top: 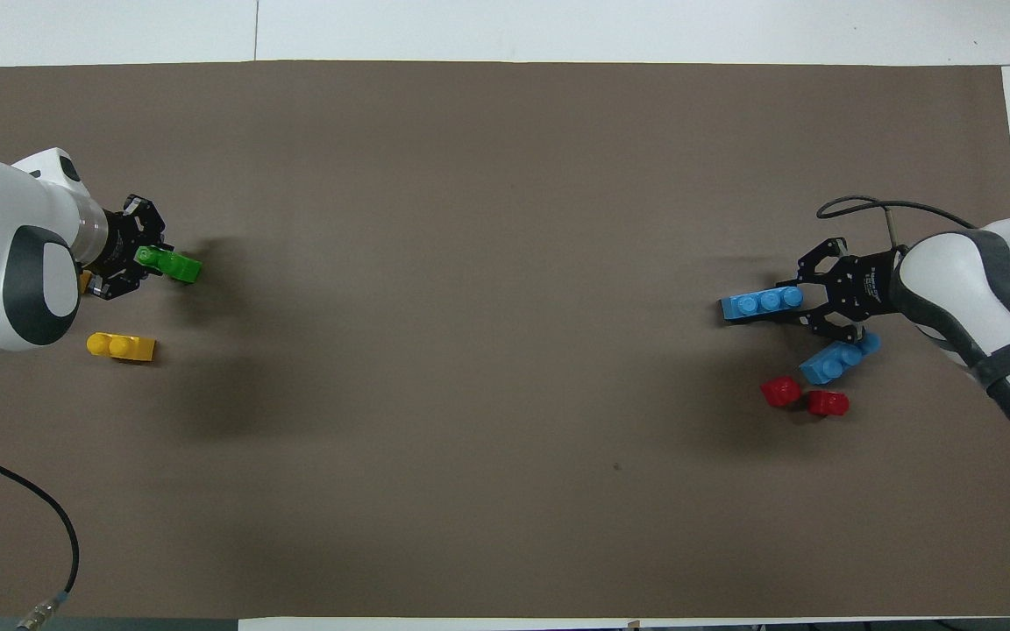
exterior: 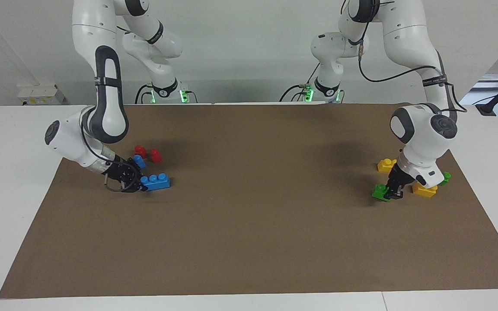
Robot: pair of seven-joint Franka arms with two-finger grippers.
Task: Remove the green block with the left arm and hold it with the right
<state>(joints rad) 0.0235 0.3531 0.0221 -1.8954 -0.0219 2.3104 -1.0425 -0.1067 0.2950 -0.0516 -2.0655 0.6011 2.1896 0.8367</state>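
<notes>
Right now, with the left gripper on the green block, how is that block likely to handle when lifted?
The green block looks like moulded plastic, so probably stiff and light. The left gripper holds only one end, so it may twist or slip on the smooth sides. Flat-sided, it shouldn't roll if dropped on the mat.

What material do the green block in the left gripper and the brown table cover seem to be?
Green block: apparently moulded plastic, glossy; its colour is bright and even, with round studs. Brown cover: probably paper or thin card, matte; it lies flat with straight cut edges and no shine.
</notes>
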